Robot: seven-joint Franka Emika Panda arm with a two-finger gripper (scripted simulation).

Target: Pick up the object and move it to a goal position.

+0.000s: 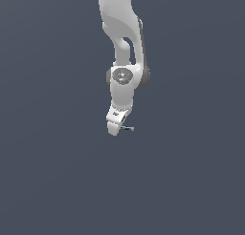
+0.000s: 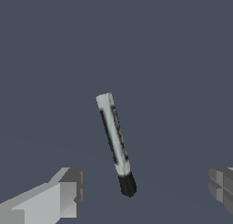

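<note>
Approach step in hand: the fingers [image 2: 70,191] are spread wide, with the rod [image 2: 116,141] lying free on the counter [image 2: 173,59] between them, untouched. Judged next: descend, centre on the shaft, then close.

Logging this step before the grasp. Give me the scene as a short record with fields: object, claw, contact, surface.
object: rod, thin, grey-silver with black streaks and a black tip, lying on the surface
claw: open, fingers apart on either side of the rod's black end
contact: none seen; clear gaps between the rod and both fingers
claw height: low, close to the rod in the exterior view
surface: plain dark grey-blue
goal marker: none visible
</note>
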